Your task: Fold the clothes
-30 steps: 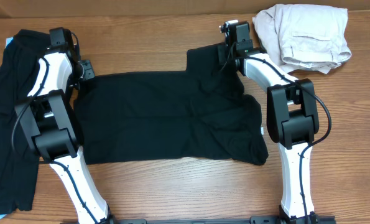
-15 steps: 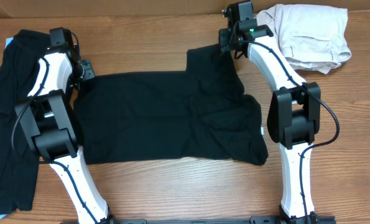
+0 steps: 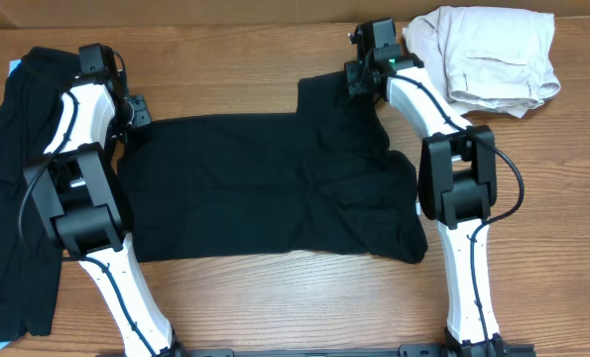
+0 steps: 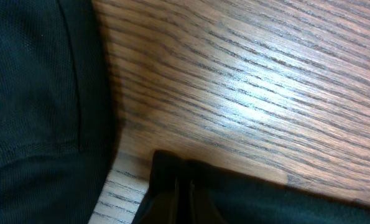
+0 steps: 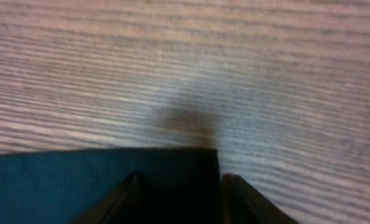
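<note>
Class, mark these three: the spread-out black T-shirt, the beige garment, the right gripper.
black T-shirt (image 3: 265, 188): overhead view, middle of its body.
beige garment (image 3: 493, 50): overhead view, its crumpled centre.
right gripper (image 5: 180, 180): right wrist view, midway between its fingertips.

Overhead: fixed above table, facing straight down, far enough for whole T-shirt; left wrist: very close over wood, black fabric at left edge; right wrist: very close, tilted toward wood beyond T-shirt corner; that corner shared with overhead, far side, near centre
</note>
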Robot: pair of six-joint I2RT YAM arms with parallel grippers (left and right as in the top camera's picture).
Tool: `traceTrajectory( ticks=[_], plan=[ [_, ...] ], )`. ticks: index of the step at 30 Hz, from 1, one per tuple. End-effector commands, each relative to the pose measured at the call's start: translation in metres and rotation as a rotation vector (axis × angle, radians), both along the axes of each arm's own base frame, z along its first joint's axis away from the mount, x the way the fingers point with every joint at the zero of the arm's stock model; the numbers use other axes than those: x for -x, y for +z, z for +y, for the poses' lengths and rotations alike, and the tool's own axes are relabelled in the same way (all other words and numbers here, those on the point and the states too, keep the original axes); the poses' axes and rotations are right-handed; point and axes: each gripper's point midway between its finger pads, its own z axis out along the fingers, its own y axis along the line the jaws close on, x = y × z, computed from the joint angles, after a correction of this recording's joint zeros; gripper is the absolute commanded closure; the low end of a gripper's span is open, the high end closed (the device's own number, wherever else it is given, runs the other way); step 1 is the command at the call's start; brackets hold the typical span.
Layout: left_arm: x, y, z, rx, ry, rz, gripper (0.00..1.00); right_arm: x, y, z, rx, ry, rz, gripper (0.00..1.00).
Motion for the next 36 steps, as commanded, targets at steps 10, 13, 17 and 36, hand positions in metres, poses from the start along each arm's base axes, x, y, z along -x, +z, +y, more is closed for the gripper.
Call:
traceTrajectory(
  ticks=[10,13,17,36],
  plan=[
    [0.006,-0.014,0.002,-0.009,-0.003,0.038,0.96,-0.002,-0.021,-0.005,0.01,-0.004,0.017,0.84],
    [0.006,-0.014,0.002,-0.009,-0.002,0.039,0.96,-0.003,-0.016,-0.006,0.006,-0.017,0.02,0.91],
    [0.003,-0.009,0.003,-0.012,-0.001,0.027,0.96,-0.005,0.007,-0.009,0.005,-0.022,0.014,0.94],
    [0.01,0.075,-0.008,0.052,-0.017,0.086,0.96,0.07,0.142,-0.005,-0.089,0.001,0.207,0.96]
  ],
)
